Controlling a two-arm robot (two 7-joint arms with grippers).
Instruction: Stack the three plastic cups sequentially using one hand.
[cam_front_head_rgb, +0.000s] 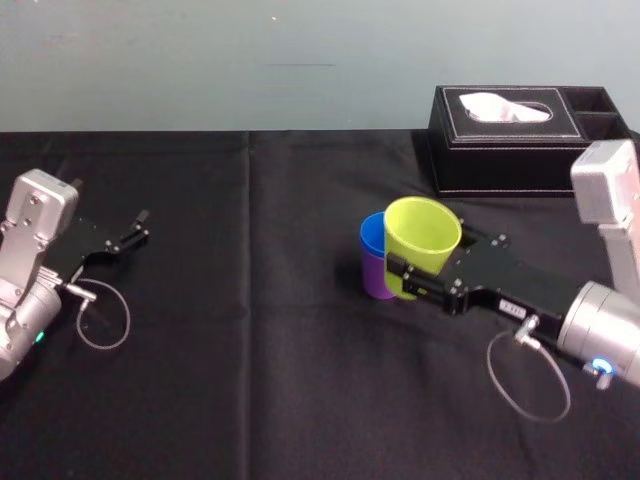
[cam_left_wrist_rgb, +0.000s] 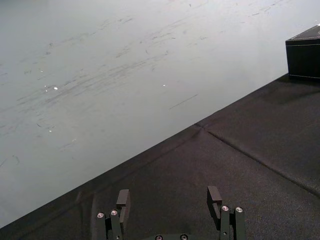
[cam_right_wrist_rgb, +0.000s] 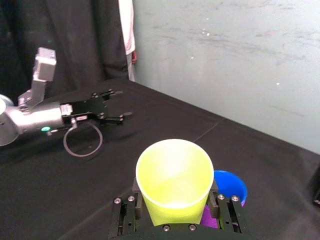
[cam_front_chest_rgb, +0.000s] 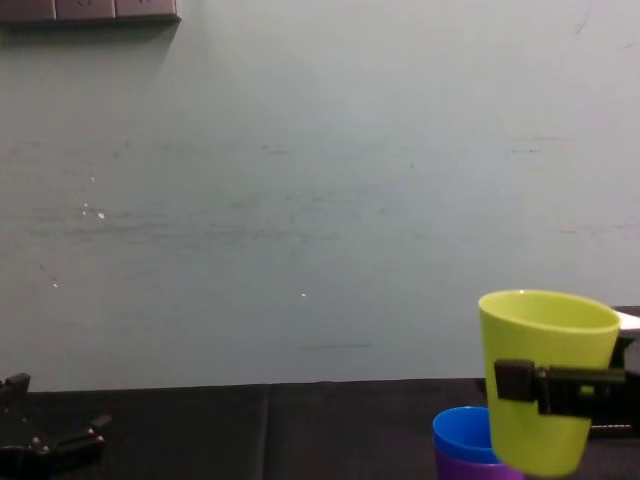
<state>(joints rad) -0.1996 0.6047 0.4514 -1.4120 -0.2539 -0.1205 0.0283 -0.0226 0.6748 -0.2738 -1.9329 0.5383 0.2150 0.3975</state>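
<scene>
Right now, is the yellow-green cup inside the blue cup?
No: right gripper holds the yellow-green cup beside the blue cup, whose mouth shows empty.

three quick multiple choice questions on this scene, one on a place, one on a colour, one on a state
1. Where on the black-clothed table does the black leather tissue box sit?
A. far right
B. near left
C. centre, between the arms

2. What colour is the tapered plastic cup held by the black right gripper?
A. purple
B. blue
C. yellow-green

3. What state is the black left gripper in?
A. shut on a cup
B. open, holding nothing
C. shut on the tissue box

Answers:
1. A: the head view shows the box at the table's far right, beyond the right arm.
2. C: the yellow-green plastic cup sits between that gripper's fingers, lifted off the cloth.
3. B: the left wrist view shows its fingers spread apart over bare cloth.
</scene>
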